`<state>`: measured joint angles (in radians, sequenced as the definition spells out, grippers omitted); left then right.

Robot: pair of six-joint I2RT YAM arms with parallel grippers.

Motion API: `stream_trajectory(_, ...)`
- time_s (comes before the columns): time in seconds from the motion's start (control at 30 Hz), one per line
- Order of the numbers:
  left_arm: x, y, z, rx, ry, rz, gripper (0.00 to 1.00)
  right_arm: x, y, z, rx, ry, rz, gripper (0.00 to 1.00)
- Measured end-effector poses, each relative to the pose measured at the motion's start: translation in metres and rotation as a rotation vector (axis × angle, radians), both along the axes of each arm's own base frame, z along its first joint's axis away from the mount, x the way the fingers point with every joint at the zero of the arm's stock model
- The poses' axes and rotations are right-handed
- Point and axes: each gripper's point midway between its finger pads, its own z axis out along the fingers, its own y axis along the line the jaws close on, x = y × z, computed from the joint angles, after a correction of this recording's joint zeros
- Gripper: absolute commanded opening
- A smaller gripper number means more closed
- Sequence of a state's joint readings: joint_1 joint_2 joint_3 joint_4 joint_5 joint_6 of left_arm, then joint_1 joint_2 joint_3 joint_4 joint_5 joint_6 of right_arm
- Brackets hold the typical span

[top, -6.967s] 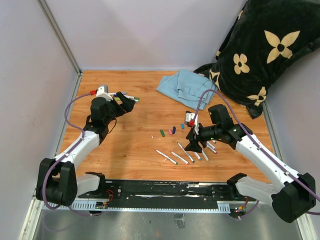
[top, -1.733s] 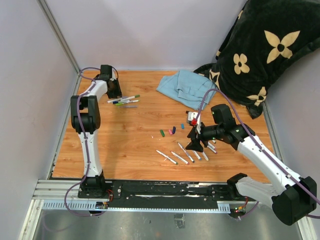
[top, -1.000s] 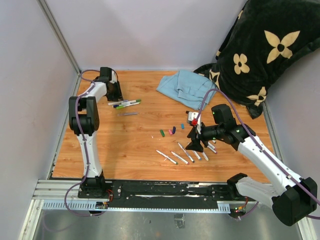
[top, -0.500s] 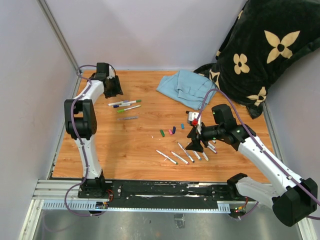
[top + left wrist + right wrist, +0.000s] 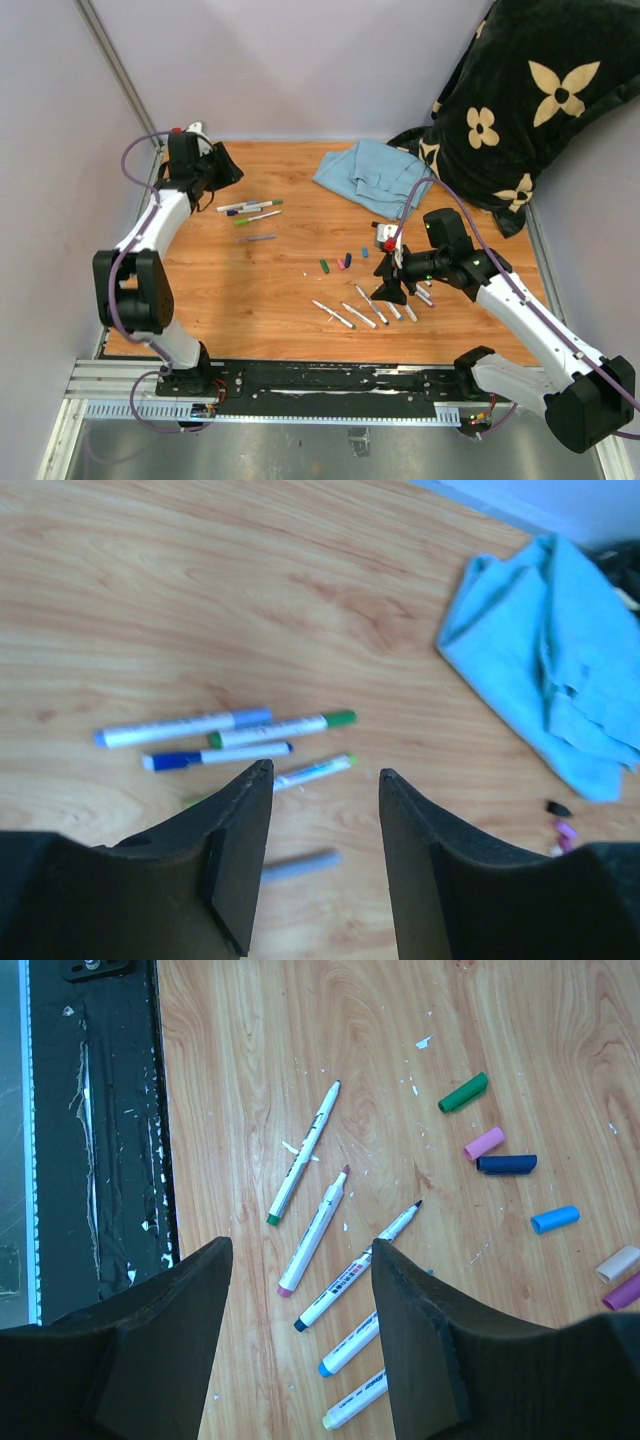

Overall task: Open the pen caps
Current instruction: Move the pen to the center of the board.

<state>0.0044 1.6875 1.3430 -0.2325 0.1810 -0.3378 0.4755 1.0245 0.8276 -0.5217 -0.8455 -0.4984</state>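
Several capped pens [image 5: 250, 208] lie at the back left; in the left wrist view they show white barrels with a green cap [image 5: 340, 718] and a blue cap [image 5: 168, 762]. A greyish pen [image 5: 300, 865] lies apart from them, blurred. My left gripper [image 5: 223, 166] [image 5: 322, 772] hangs open above them, holding nothing. Loose pen caps [image 5: 345, 260] lie mid-table: green [image 5: 463, 1092], pink [image 5: 484, 1143], dark blue [image 5: 506, 1164], light blue [image 5: 555, 1219]. Uncapped pens [image 5: 360, 312] [image 5: 315, 1230] lie in a row under my right gripper [image 5: 388, 290] [image 5: 300, 1245], which is open and empty.
A blue cloth [image 5: 370, 175] [image 5: 550, 660] lies at the back centre. A dark flowered blanket [image 5: 520, 110] fills the back right corner. Walls close the left and far sides. The black base rail [image 5: 320, 380] [image 5: 90, 1110] runs along the near edge.
My left arm has swung back toward the far-left corner, away from the capped pens, and its jaws have narrowed. The right arm has not moved.
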Motion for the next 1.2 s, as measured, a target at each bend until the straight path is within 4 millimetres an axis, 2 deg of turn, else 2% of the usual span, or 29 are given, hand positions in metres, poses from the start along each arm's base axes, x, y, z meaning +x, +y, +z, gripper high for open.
stream_trajectory(0.1, -0.030, -0.010, 0.014, -0.073, -0.069, -0.013, 0.54, 0.000, 0.000, 0.000, 0.000, 0.000, 0.000, 0.59)
stream_trajectory(0.23, -0.064, -0.022, 0.018, -0.157, -0.122, -0.029, 0.54, 0.000, 0.000, 0.000, 0.000, 0.000, 0.000, 0.59)
stream_trajectory(0.33, -0.091, -0.028, 0.003, -0.206, -0.109, -0.018, 0.55, 0.000, 0.000, 0.000, 0.000, 0.001, 0.000, 0.59)
stream_trajectory(0.43, -0.110, -0.034, -0.013, -0.219, -0.076, 0.016, 0.59, 0.000, 0.000, 0.000, 0.000, 0.001, 0.001, 0.59)
stream_trajectory(0.5, -0.122, -0.046, -0.022, -0.220, -0.043, 0.053, 0.62, 0.000, 0.000, 0.000, 0.000, 0.001, 0.001, 0.59)
stream_trajectory(0.67, -0.139, -0.067, -0.043, -0.196, 0.056, 0.213, 0.62, 0.000, 0.000, 0.000, 0.000, 0.001, 0.001, 0.59)
stream_trajectory(0.73, -0.146, -0.068, -0.056, -0.175, 0.112, 0.281, 0.60, 0.000, 0.000, 0.000, 0.000, 0.001, 0.001, 0.59)
stream_trajectory(0.83, -0.147, -0.057, -0.075, -0.152, 0.182, 0.409, 0.59, 0.000, 0.000, 0.000, 0.000, 0.001, 0.001, 0.59)
stream_trajectory(1.0, -0.147, -0.053, -0.095, -0.183, 0.257, 0.535, 0.54, 0.000, 0.000, 0.000, 0.000, 0.002, 0.001, 0.59)
stream_trajectory(1.2, -0.119, -0.059, -0.101, -0.223, 0.322, 0.674, 0.52, 0.000, 0.000, 0.000, 0.000, 0.001, 0.000, 0.59)
